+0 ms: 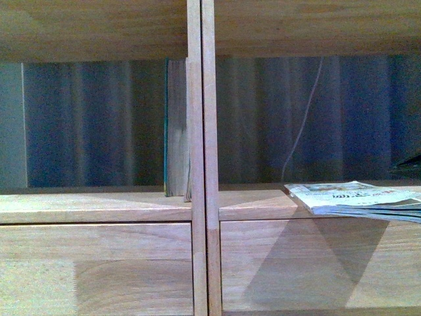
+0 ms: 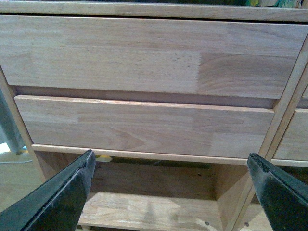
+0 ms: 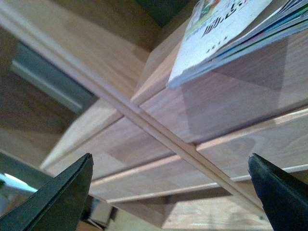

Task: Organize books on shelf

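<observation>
The light wooden shelf [image 1: 200, 131] fills the front view, with two open compartments above drawer fronts. A thin book with a teal cover edge [image 1: 174, 128] stands upright in the left compartment against the centre divider. A stack of thin paperbacks [image 1: 358, 199], whitish with printed text on top, lies flat in the right compartment and overhangs its front edge; it also shows in the right wrist view [image 3: 226, 36]. My left gripper [image 2: 171, 166] is open and empty, facing the left drawer fronts [image 2: 144, 91]. My right gripper [image 3: 168, 168] is open and empty, just above the level of the overhanging stack. No red patch shows.
A thin pale cable [image 1: 304, 125] hangs behind the right compartment. Behind the open back is a blue-grey curtain [image 1: 92, 125]. Below the drawers is a low open space with a wooden board [image 2: 144, 207]. The floor shows by the shelf's left leg [image 2: 12, 168].
</observation>
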Robot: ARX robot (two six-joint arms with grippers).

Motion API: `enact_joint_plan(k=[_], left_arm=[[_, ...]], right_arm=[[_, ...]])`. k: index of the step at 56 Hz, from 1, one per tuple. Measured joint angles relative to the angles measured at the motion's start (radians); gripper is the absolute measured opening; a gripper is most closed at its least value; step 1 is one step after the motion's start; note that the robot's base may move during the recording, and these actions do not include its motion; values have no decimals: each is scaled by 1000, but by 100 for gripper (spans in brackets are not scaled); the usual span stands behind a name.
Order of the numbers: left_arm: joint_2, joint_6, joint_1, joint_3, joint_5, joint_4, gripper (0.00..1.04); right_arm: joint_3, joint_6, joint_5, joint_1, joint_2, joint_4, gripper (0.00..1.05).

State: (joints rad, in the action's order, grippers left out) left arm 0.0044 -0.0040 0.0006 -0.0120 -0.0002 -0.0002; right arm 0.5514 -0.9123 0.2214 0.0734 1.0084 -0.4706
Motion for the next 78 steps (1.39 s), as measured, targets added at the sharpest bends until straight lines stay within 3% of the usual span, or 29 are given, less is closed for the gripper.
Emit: enact_joint_plan(k=[8, 18, 35, 57, 78], left_arm=[[0, 0, 0, 0, 0, 0, 97], [0, 0, 0, 0, 0, 0, 97], [0, 0, 0, 0, 0, 0, 97], [0, 0, 0, 0, 0, 0, 97], [0, 0, 0, 0, 0, 0, 97]], right_arm=[[98, -177, -69, 32, 144, -36, 98], [220, -267, -157, 46, 261, -16, 98], [307, -353, -207, 50, 409, 8, 98], [417, -360, -286, 53, 480, 45, 98], [472, -376, -327, -29, 515, 86, 47]])
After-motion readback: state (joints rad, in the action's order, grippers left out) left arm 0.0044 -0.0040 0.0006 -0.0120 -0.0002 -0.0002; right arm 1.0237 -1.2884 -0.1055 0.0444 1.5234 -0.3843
